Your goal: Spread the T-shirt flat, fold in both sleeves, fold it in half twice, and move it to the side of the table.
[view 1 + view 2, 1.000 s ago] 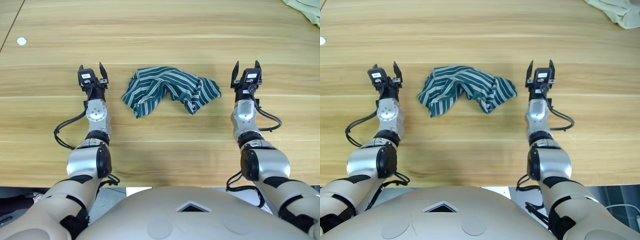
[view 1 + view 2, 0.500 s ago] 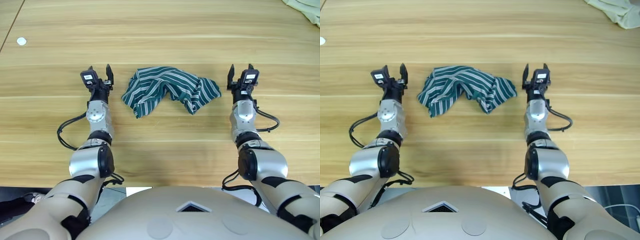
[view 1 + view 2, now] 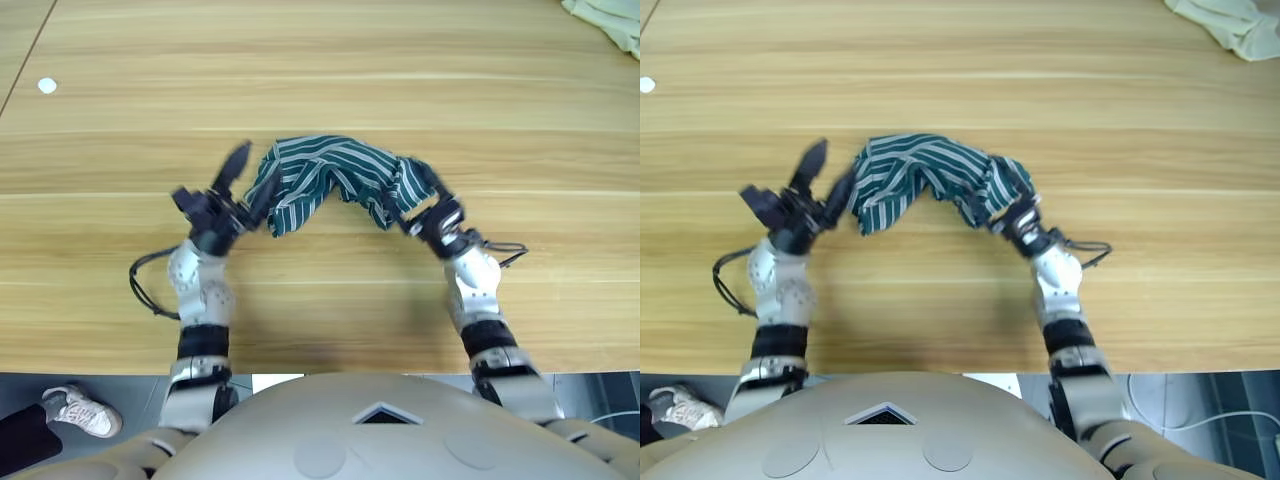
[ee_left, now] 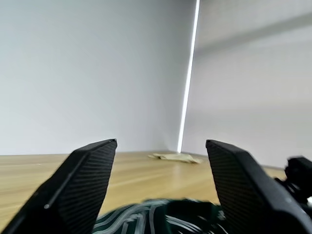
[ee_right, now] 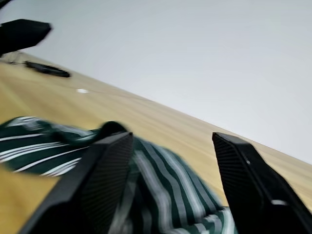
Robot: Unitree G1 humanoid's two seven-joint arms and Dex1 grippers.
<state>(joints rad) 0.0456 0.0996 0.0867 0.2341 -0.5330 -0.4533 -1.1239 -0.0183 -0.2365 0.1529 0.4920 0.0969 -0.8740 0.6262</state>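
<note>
1. T-shirt (image 3: 335,185): dk green knit w/ thin white stripes, soft and crumpled. It's bunched into an arch-shaped heap, two lobes drooping toward the near edge of the table, with a hollow between them. It lies mid-table between the left and right edges, well in from the near edge. Not spread flat, and no sleeve can be told apart in the folds.
2. Table (image 3: 320,60): pale wood, long straight grain running left to right in plank-like bands, matte finish.
3. Left gripper (image 3: 250,178): black, w/ two flat wedge-shaped fingers set wide apart and nothing held. It sits at the shirt's left lobe; one finger is just beside the fabric edge, the other angles up and away. In the left wrist view, the left gripper (image 4: 162,144) frames striped cloth low between its fingers.
4. Right gripper (image 3: 425,208): same black wedge fingers, spread apart at the shirt's right lobe. In the right wrist view, striped folds bulge behind and between the fingers (image 5: 105,175). Can't tell if they actually touch cloth.
5. Small white round dot (image 3: 47,86) lies flat on the wood toward the far left corner.
6. Pale cream cloth (image 3: 610,20), rumpled, lies at the far right corner, well apart from the shirt.
7. Thin black cable (image 3: 145,285) loops out beside the left forearm.
</note>
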